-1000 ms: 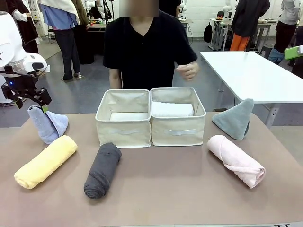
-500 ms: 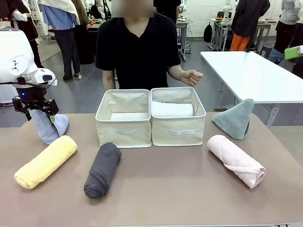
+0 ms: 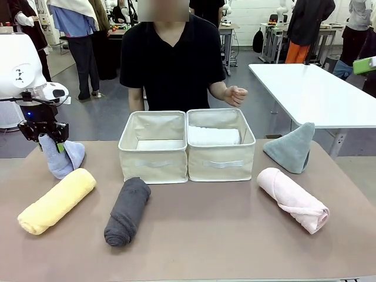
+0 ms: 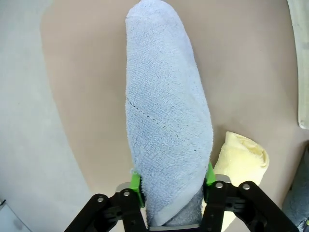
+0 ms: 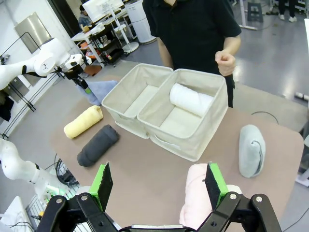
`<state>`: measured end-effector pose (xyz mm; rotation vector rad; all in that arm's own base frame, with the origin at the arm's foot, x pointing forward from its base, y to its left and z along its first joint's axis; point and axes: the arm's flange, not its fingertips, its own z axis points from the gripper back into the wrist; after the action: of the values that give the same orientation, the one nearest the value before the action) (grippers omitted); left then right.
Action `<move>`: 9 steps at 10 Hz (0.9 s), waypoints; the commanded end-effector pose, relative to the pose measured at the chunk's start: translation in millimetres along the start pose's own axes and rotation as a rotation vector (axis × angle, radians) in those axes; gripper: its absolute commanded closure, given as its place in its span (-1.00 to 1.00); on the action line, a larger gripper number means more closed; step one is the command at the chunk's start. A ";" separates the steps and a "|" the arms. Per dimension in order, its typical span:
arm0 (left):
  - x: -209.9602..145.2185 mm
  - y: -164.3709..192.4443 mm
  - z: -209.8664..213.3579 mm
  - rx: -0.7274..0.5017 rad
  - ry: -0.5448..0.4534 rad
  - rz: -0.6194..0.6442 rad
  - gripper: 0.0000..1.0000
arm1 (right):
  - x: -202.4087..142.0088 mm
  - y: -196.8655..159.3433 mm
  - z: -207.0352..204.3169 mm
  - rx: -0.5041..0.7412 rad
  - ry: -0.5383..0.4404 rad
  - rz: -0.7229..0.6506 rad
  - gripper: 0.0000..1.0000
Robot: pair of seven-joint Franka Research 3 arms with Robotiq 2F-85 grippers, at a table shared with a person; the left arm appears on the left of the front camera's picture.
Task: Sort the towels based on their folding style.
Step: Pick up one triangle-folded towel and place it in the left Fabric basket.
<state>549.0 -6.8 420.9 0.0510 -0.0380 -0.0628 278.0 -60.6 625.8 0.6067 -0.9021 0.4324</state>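
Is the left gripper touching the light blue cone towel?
Touching. In the left wrist view the left gripper is closed on the light blue cone towel, jaws pressing both sides.

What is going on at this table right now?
The robot's left tool is shut on the upper end of the light blue cone towel at the table's left end. Its right tool hangs open above the pink roll. A white roll lies in the right bin. The yellow roll, dark grey roll and grey-teal cone sit on the table. A person stands behind the bins.
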 end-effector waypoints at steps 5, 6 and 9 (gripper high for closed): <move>-1.4 8.0 6.0 0.024 0.049 -0.017 1.00 | -0.8 -0.4 -1.6 0.027 -0.004 0.012 -1.00; -1.8 11.2 9.5 0.024 0.056 -0.014 1.00 | -0.8 -0.4 -1.6 0.027 -0.004 0.012 -1.00; -23.6 23.7 82.9 0.109 -0.015 0.019 1.00 | -0.8 -0.4 -1.6 0.027 -0.004 0.012 -1.00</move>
<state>537.3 9.8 467.3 0.1059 -0.0274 -0.0542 278.0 -60.6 625.7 0.6065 -0.9015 0.4326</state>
